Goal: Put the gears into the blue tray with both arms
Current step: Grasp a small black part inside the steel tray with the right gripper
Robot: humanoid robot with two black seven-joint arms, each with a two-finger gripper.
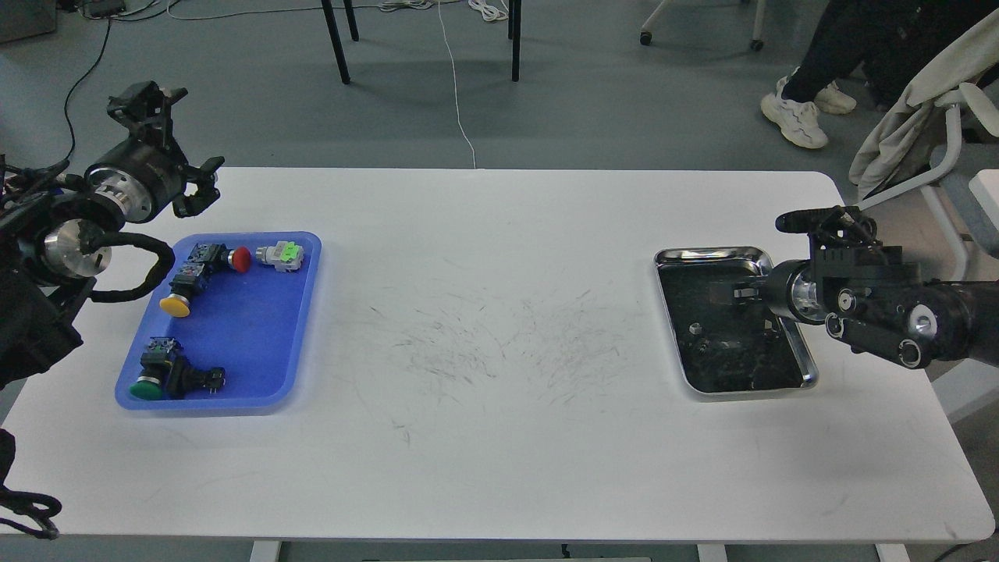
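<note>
The right claw [730, 293] is seen reaching over the steel tray [706, 254], where small gears [694, 329] lie on the dark bottom; its opening cannot be told. The left claw [175, 133], spread wide and empty, is held beyond the blue tray [250, 336], which holds a few push-button switches [181, 290] on the scuffed white worktop [484, 437].
</note>
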